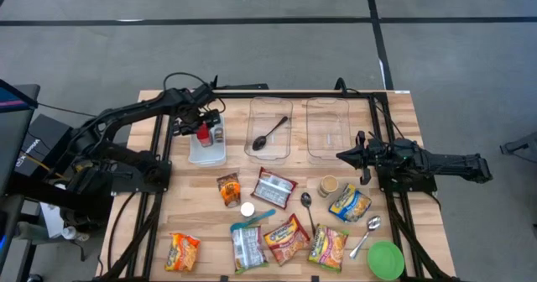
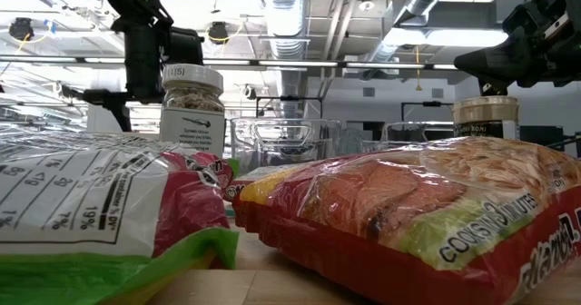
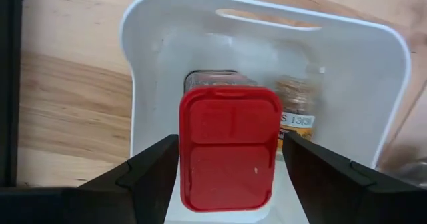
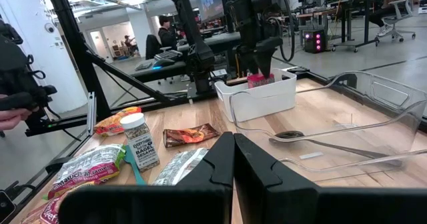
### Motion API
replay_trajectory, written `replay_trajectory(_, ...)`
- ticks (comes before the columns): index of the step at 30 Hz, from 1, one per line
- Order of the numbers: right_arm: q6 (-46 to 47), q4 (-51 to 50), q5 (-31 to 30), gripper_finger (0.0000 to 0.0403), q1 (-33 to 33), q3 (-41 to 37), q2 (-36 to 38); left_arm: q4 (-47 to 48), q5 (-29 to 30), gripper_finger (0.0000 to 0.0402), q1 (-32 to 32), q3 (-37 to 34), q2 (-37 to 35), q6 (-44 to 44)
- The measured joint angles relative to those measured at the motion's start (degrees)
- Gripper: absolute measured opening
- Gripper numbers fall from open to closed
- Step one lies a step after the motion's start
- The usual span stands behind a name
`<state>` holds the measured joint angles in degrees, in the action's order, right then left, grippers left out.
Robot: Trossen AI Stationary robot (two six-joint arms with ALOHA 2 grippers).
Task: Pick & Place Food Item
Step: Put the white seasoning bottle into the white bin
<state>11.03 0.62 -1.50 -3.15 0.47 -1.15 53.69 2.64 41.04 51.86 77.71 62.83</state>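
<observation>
A container with a red lid stands upright on the floor of the white bin at the table's far left, next to a small jar with a label. My left gripper points down over the bin, open. Its two fingers stand close on either side of the red lid, and I see no hold on it. My right gripper rests level and shut at the table's right, above the wood, with nothing in it.
Two clear bins stand at the far middle, the left one holding a dark spoon. Several snack packets, a spice jar, spoons and a green bowl lie toward the near edge.
</observation>
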Motion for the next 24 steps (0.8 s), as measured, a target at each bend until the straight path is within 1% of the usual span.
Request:
replay_trajectory(6, 0.0, 0.0, 0.0, 0.0000, 0.0, 0.0, 0.0, 0.1, -0.1, 0.0262, -0.4, 0.0, -3.6, 0.0)
replay_trajectory(11, 0.0, 0.0, 0.0, 0.0000, 0.0, 0.0, 0.0, -0.1, -0.1, 0.0262, -2.4, 0.0, -8.8, 0.0)
replay_trajectory(19, 0.0, 0.0, 0.0, 0.0000, 0.0, 0.0, 0.0, -0.2, -0.1, 0.0252, -7.3, 0.0, -19.8, 0.0)
replay_trajectory(24, 0.0, 0.0, 0.0, 0.0000, 0.0, 0.0, 0.0, -1.5, -0.1, 0.0246, -12.6, 0.0, -25.4, 0.0)
